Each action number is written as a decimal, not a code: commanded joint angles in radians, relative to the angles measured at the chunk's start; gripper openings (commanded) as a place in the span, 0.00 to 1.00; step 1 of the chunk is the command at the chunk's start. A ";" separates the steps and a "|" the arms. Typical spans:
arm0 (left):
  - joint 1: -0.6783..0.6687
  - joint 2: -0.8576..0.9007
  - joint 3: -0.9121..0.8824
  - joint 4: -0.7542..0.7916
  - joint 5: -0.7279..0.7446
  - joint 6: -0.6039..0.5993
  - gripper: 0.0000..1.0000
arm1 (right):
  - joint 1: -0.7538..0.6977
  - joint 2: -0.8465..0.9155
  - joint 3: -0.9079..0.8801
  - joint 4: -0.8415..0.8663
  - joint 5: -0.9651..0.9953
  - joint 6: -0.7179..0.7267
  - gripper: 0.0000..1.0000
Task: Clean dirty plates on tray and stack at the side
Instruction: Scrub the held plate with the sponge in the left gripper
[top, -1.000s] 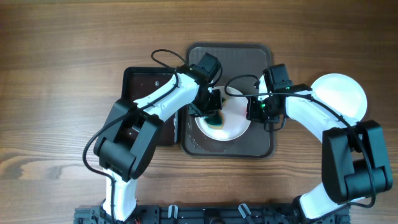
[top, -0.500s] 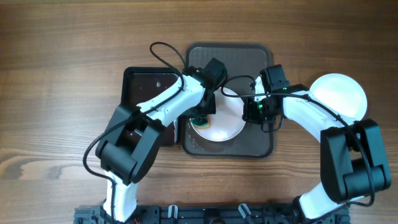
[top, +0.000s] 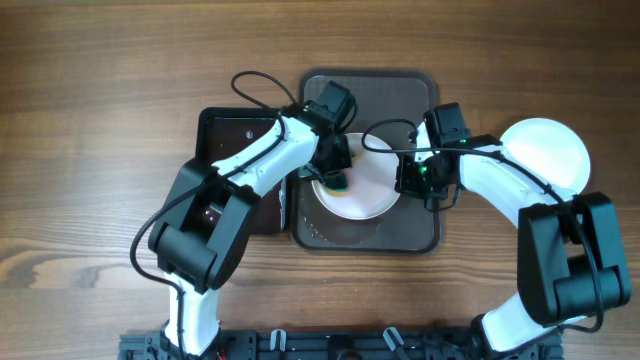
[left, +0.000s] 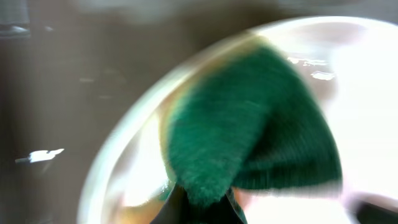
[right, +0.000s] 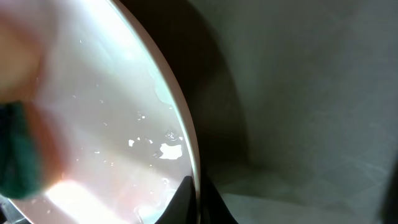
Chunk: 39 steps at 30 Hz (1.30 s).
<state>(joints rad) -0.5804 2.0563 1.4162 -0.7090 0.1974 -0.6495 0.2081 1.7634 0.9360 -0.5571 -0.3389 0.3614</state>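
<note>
A narrow black tray (top: 225, 150) lies on the wooden bench (top: 100, 100), just to the left of the left pincer (top: 334, 174). That pincer is pressed together on a green sponge (top: 339, 184). In the blurred left wrist view the sponge (left: 249, 124) fans out from the dark fingertips at the bottom edge and lies on the pale inner face of the plate (left: 367, 93).

The plate (top: 368, 190) sits between the two pincers, inside the large dark grey tray (top: 380, 90), whose raised rim runs round it on all sides. Its surface looks white and glossy — small flecks can be made out.

The right pincer (top: 403, 178) meets the plate from the other side, pinching its right rim. Its wrist view shows the thin edge of the plate (right: 106, 112) caught between the dark fingertips (right: 186, 196), with the tray's floor (right: 298, 93) beyond.

Well to the right of that pincer, off the tray, a second plate (top: 550, 150) rests on the bench, white and clean.
</note>
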 joint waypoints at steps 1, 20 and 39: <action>-0.061 0.053 -0.012 0.095 0.311 -0.025 0.04 | 0.008 0.021 -0.007 -0.011 0.043 -0.047 0.04; -0.033 0.086 -0.011 -0.017 0.208 0.070 0.04 | 0.008 0.021 -0.007 -0.015 0.043 -0.044 0.04; 0.028 0.018 -0.008 -0.059 -0.042 0.065 0.04 | 0.008 0.021 -0.007 -0.016 0.043 -0.045 0.04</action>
<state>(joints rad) -0.5339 2.0621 1.4284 -0.8368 0.1802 -0.5880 0.2245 1.7638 0.9367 -0.5629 -0.3393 0.3359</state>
